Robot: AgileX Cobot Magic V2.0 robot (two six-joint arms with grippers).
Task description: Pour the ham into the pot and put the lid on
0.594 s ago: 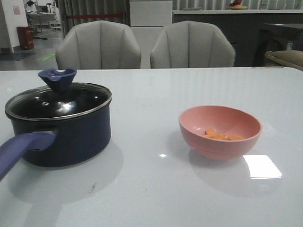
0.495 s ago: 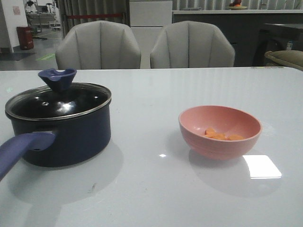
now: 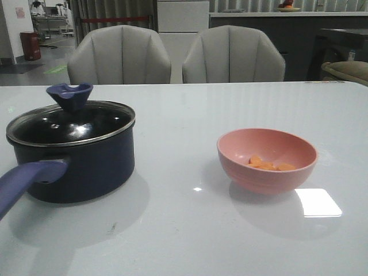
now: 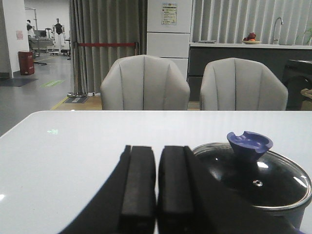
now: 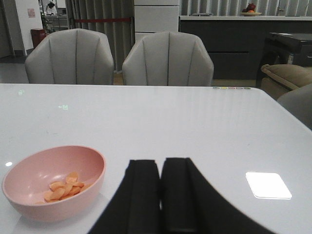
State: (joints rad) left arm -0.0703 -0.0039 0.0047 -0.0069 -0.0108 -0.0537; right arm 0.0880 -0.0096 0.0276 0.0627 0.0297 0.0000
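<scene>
Front view: a glossy white table (image 3: 190, 230) is seen, with a bright rectangular light reflection on it just beside the pink bowl (image 3: 267, 159); two grey chairs (image 3: 119, 56) are set against its far edge, and a dim room with curtains and a counter lies beyond. The pot (image 3: 72, 154) is stood on the left part of the table, its handle (image 3: 26, 181) pointed toward the near-left edge, and the lid (image 3: 70, 122) is seated on its rim with the knob upright. The ham (image 3: 267, 164) is heaped at the bottom of the bowl, well apart from the pot, with bare tabletop between them. Neither arm is visible here. Left wrist view: the left gripper (image 4: 157, 187) is recorded with its black fingers (image 4: 139, 183) pressed together, nothing between them; the lidded pot is located just beside the fingers on the bowl-ward side, and open tabletop extends ahead to the far edge. Right wrist view: the right gripper (image 5: 160, 192) is likewise pressed together and empty; the bowl with the ham is placed near the fingers on the pot-ward side, and on the opposite side bare surface runs out to the table's rounded corner.
</scene>
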